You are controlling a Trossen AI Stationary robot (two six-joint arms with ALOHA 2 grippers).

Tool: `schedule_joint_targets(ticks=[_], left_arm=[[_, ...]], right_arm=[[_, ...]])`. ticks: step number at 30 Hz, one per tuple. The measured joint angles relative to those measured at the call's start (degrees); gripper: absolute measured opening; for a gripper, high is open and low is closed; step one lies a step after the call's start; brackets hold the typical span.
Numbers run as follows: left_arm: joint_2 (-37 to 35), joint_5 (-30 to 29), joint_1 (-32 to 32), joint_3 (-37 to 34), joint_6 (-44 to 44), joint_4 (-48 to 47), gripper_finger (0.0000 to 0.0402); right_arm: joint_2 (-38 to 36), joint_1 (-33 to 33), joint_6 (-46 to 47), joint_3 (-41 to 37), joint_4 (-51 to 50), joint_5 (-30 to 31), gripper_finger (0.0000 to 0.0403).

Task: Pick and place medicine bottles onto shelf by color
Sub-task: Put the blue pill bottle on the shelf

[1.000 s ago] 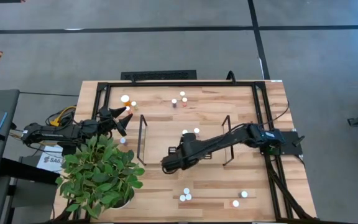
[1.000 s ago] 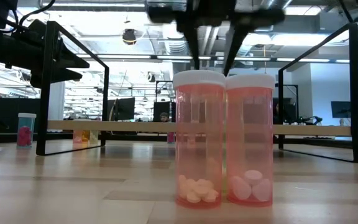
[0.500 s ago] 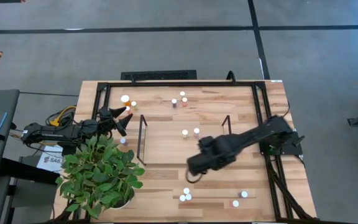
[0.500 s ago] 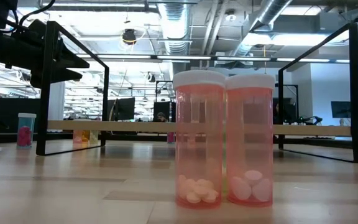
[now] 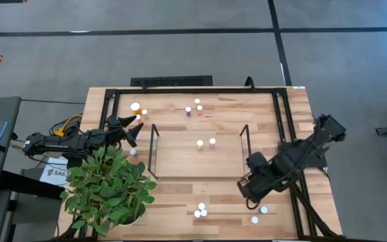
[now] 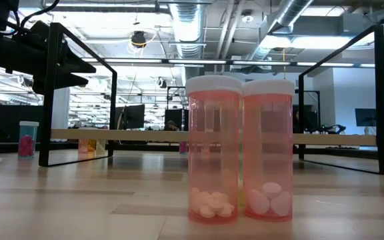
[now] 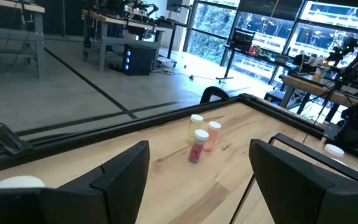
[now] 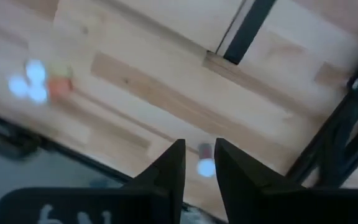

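Note:
The light-wood shelf (image 5: pixel 180 158) lies mid-table between two black wire ends, with two white-capped bottles (image 5: pixel 205 142) standing on it. Other medicine bottles stand in groups at the far left (image 5: pixel 138 109), far middle (image 5: pixel 195 107), near middle (image 5: pixel 200 211) and near right (image 5: pixel 259 214). My right gripper (image 5: pixel 246 190) hangs over the table just past the shelf's right end, above the near-right bottles; its fingers (image 8: pixel 180 163) stand a narrow gap apart, and a white cap (image 8: pixel 205 167) shows between them. My left gripper (image 5: pixel 132 128) is partly open and empty at the far left.
A potted plant (image 5: pixel 109 187) fills the near left corner, with one bottle (image 5: pixel 132 152) beside it. A black frame (image 5: pixel 277 101) runs around the table. In the low view two orange bottles (image 6: pixel 239 157) stand close in front, with a pink-filled bottle (image 6: pixel 28 139) at the left.
My right gripper has swung from over the shelf's near left part toward the table's right and near edges, past the shelf's right wire end, and has left the top of the low view. The bottles on the shelf have stayed where they were.

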Motion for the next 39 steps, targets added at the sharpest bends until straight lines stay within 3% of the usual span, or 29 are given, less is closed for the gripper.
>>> schedule_joint_targets(ticks=[4,15,23,32,35,39], left_arm=[[0.0,0.0,0.0,0.0,0.0,0.0,0.0265],[0.0,0.0,0.0,0.0,0.0,0.0,0.0265],[0.0,0.0,0.0,0.0,0.0,0.0,0.0265],[0.0,0.0,0.0,0.0,0.0,0.0,0.0265],[0.0,0.0,0.0,0.0,0.0,0.0,0.0265],[0.0,0.0,0.0,0.0,0.0,0.0,0.0265]], right_arm=[[-0.1,3.3,-5.7,-0.1,0.1,-1.3,0.0109],[-0.1,12.4,-4.8,-0.1,0.1,-0.8,0.011],[-0.1,16.5,9.9,-0.1,6.4,-1.3,0.011],[2.0,20.7,43.4,-0.1,5.2,0.2,0.011],[4.9,20.9,49.9,-0.1,5.9,-0.7,0.0112],[8.5,20.7,51.8,-0.1,7.1,-5.4,0.0113]])
